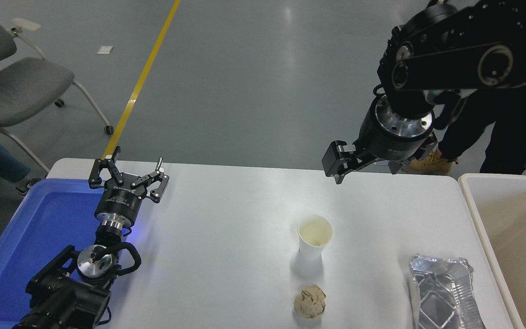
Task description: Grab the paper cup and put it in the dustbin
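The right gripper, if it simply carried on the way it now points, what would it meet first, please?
The right gripper hangs open above the table's far edge, pointing down and leftward. Going straight on, it would probably meet bare tabletop first, beyond the paper cup, though depth is hard to judge.

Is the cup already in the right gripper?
No, the paper cup stands upright on the table, apart from the right gripper, which hangs above the table's far edge.

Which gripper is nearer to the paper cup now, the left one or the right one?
The right. The right gripper hangs above the table's far edge, just beyond the paper cup. The left gripper is parked far left, by the blue tray.
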### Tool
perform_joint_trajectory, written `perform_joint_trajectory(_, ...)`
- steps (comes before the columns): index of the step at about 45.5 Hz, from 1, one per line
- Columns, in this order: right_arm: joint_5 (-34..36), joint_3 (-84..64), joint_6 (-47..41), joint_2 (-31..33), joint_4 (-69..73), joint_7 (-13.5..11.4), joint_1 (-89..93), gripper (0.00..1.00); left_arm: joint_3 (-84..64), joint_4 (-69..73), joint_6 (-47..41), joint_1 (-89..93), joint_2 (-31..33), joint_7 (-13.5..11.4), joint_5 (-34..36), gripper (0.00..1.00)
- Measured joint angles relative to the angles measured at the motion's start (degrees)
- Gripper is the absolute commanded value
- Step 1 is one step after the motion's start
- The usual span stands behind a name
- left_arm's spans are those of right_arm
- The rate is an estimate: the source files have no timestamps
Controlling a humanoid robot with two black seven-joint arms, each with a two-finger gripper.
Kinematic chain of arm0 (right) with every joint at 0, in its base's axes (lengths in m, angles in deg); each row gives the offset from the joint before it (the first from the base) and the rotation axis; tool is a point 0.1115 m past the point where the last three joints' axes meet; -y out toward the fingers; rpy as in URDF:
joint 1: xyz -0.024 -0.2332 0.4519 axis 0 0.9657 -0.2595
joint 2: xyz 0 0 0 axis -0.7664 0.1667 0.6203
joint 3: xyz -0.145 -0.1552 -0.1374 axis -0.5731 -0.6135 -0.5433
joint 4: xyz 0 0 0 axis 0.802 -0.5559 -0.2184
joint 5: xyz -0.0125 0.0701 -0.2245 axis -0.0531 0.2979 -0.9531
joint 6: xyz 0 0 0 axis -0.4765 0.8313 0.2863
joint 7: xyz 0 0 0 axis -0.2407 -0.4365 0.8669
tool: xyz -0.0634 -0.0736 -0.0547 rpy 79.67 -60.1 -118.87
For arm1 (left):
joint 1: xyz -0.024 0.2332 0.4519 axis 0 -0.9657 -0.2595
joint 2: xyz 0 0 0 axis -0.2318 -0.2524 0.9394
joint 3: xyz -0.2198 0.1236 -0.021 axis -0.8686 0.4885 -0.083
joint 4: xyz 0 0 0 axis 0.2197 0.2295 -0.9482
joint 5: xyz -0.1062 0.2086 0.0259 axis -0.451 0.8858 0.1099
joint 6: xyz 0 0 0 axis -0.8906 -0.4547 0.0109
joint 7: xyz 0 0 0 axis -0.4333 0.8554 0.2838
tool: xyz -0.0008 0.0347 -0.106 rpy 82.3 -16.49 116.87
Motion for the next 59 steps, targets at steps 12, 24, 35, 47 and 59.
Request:
perform_joint_trajectory(12, -3.9, 1.2, 2.7, -1.0, -10.6, 0.1, 14.8, 1.0, 0.0, 0.0, 0.1, 0.0, 0.0, 0.0, 0.0, 0.99)
perform_joint_trajectory(24, -8.5, 4.1, 4.5, -1.3, -18.4, 0.1, 26.9, 1.0, -0.1, 0.0, 0.1, 0.0, 0.0, 0.0, 0.0, 0.99)
perform_joint_trajectory(35, -10.1, 6.7, 5.2, -1.3, -21.9, 0.0, 32.8, 1.0, -0.1, 0.0, 0.1, 0.0, 0.0, 0.0, 0.0, 0.99)
perform_joint_trajectory(47, -10.7, 8.2, 5.9, -1.3, -25.0, 0.1, 37.6, 1.0, -0.1, 0.0, 0.1, 0.0, 0.0, 0.0, 0.0, 0.99)
perform_joint_trajectory(59, -13.8, 10.1, 6.6, -1.4, -29.2, 0.1, 43.2, 1.0, -0.1, 0.0, 0.1, 0.0, 0.0, 0.0, 0.0, 0.99)
